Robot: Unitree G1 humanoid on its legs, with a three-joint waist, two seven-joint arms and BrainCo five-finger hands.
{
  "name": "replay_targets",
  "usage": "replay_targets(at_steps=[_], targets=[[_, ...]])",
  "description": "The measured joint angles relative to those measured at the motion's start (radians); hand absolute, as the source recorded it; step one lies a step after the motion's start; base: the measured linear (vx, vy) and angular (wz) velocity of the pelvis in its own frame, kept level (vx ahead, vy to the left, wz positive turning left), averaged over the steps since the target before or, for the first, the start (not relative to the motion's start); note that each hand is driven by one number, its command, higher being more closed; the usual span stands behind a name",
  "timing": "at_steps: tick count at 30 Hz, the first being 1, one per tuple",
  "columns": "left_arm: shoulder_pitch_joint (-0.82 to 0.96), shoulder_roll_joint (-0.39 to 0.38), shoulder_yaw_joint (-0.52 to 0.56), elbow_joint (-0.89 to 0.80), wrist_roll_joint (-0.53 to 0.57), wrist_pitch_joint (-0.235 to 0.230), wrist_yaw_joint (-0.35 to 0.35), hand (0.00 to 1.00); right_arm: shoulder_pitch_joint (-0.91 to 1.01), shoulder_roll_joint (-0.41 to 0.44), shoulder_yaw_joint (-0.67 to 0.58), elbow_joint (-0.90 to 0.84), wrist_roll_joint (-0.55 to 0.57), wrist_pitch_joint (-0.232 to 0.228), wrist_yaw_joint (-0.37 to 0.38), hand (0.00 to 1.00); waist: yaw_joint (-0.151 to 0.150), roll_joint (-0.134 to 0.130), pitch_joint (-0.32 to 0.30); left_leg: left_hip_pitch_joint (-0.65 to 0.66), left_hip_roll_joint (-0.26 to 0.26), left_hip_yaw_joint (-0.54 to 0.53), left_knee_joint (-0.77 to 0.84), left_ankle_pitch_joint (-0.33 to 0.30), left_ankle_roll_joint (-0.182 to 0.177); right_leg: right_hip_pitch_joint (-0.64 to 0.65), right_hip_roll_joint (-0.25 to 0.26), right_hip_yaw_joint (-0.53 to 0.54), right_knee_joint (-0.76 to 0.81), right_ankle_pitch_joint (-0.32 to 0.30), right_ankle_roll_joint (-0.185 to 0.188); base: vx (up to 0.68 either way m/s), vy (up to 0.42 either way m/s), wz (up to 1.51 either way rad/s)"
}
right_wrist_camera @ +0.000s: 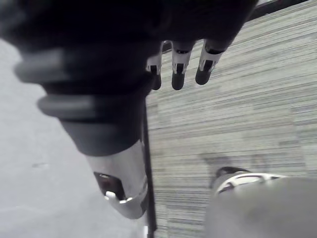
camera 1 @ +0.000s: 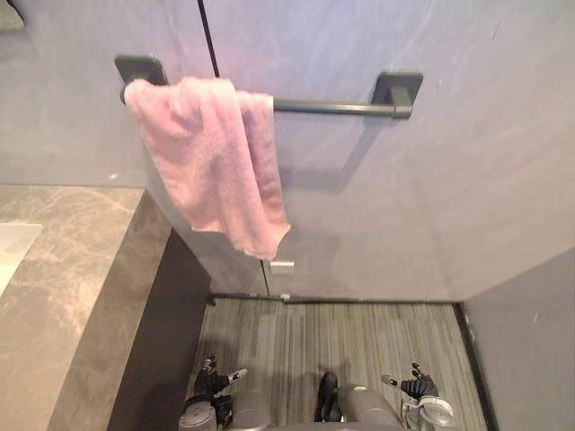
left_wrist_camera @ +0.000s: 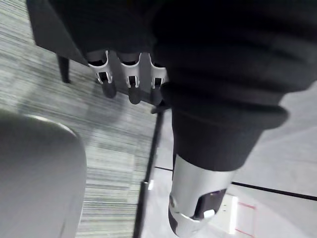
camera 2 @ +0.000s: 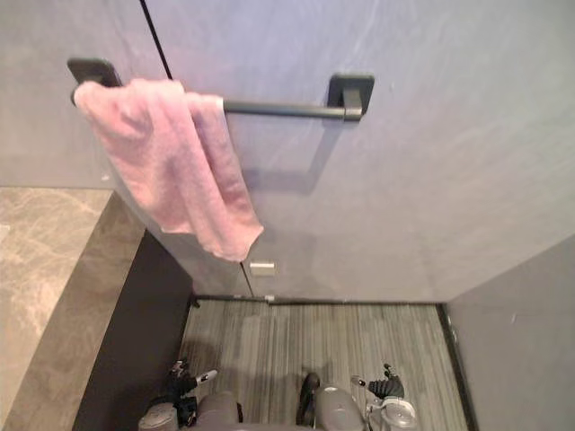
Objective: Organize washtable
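Observation:
A pink towel (camera 1: 208, 157) hangs bunched over the left end of a dark grey towel bar (camera 1: 337, 108) on the grey wall. The marble washtable (camera 1: 63, 296) runs along the left, with a white sink edge (camera 1: 13, 251) at its far left. My left hand (camera 1: 216, 382) hangs low by my side above the floor, fingers relaxed and holding nothing. My right hand (camera 1: 415, 386) hangs low on the other side, also relaxed and holding nothing. In the wrist views the left fingers (left_wrist_camera: 130, 84) and right fingers (right_wrist_camera: 178, 69) point down over striped floor.
The washtable has a dark side panel (camera 1: 166, 341) facing the floor space. Grey striped flooring (camera 1: 341, 341) lies between it and a grey wall (camera 1: 526, 341) on the right. A small white plate (camera 1: 282, 267) sits low on the back wall.

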Motion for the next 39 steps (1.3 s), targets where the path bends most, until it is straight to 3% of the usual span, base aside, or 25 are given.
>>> replay_targets(at_steps=[1,3,4,5,8,12,26,28,33,39], targets=[[-0.001,-0.004,0.000,0.000,0.000,0.000,0.000,0.00,-0.003,0.003,-0.008,-0.001,0.010,-0.001,0.000,0.00,-0.002,-0.003,-0.001,-0.024,0.000,0.022,-0.075,-0.012,0.020,0.019,-0.002,0.006,-0.020,-0.001,0.002,0.18,0.000,-0.10],[-0.006,-0.003,0.000,0.002,0.000,0.002,0.000,0.00,-0.006,0.007,-0.012,0.005,0.020,-0.001,-0.001,0.00,-0.002,0.000,-0.004,-0.041,-0.030,0.022,-0.292,-0.004,0.026,0.033,-0.019,0.022,-0.032,0.003,0.015,0.24,0.087,-0.18],[-0.006,-0.004,-0.002,0.003,0.000,0.002,0.001,0.00,-0.002,0.001,-0.013,0.006,0.020,0.000,-0.001,0.00,-0.004,0.010,-0.006,-0.036,-0.051,0.002,-0.436,0.052,0.037,0.033,-0.024,0.028,-0.028,-0.002,0.035,0.29,0.174,-0.22],[-0.010,-0.001,-0.002,0.020,0.000,0.002,0.003,0.00,0.002,0.009,-0.023,0.018,0.021,0.003,-0.003,0.00,0.001,0.003,-0.010,-0.006,-0.077,-0.004,-0.498,0.151,0.036,0.037,-0.032,0.050,-0.027,-0.004,0.057,0.23,0.129,-0.14],[-0.016,0.018,-0.013,0.033,0.000,0.003,0.003,0.00,0.009,0.020,-0.032,0.022,0.020,0.002,-0.003,0.00,0.001,-0.014,-0.016,0.020,-0.122,-0.002,-0.529,0.159,0.038,0.074,-0.065,0.057,-0.088,0.011,0.082,0.18,0.112,0.04],[-0.005,0.031,-0.018,0.043,0.000,0.003,0.003,0.00,0.007,0.021,-0.032,0.038,0.017,0.000,-0.002,0.00,0.000,-0.015,-0.020,0.090,-0.152,0.001,-0.590,0.163,0.045,0.123,-0.080,0.067,-0.127,0.014,0.088,0.09,0.059,-0.01],[0.009,0.040,-0.049,0.043,-0.015,0.001,0.014,0.00,0.003,-0.021,0.010,0.093,-0.015,-0.005,-0.019,0.00,-0.006,-0.020,-0.058,0.164,-0.178,-0.032,-0.813,0.274,0.053,0.121,-0.069,0.053,-0.175,0.037,0.087,-0.03,-0.022,0.03],[0.033,0.040,-0.048,-0.026,-0.046,0.000,0.023,0.00,0.003,-0.021,0.012,0.092,-0.015,-0.006,-0.019,0.00,-0.007,-0.021,-0.063,0.164,-0.183,-0.041,-0.823,0.279,0.055,0.122,-0.071,0.048,-0.180,0.039,0.088,0.00,0.015,0.11],[0.112,0.045,-0.034,-0.396,-0.130,-0.035,0.025,0.00,0.002,-0.031,0.048,0.060,-0.022,-0.008,-0.019,0.00,-0.004,-0.020,-0.069,0.166,-0.198,-0.072,-0.844,0.292,0.058,0.137,-0.079,0.020,-0.193,0.042,0.093,0.01,0.012,0.16],[0.136,0.047,0.001,-0.576,-0.201,-0.069,0.023,0.00,-0.010,-0.052,0.051,0.018,-0.024,-0.014,-0.016,0.00,-0.004,-0.008,-0.078,0.166,-0.206,-0.084,-0.846,0.292,0.059,0.146,-0.084,0.013,-0.205,0.044,0.094,0.01,0.001,0.04]])
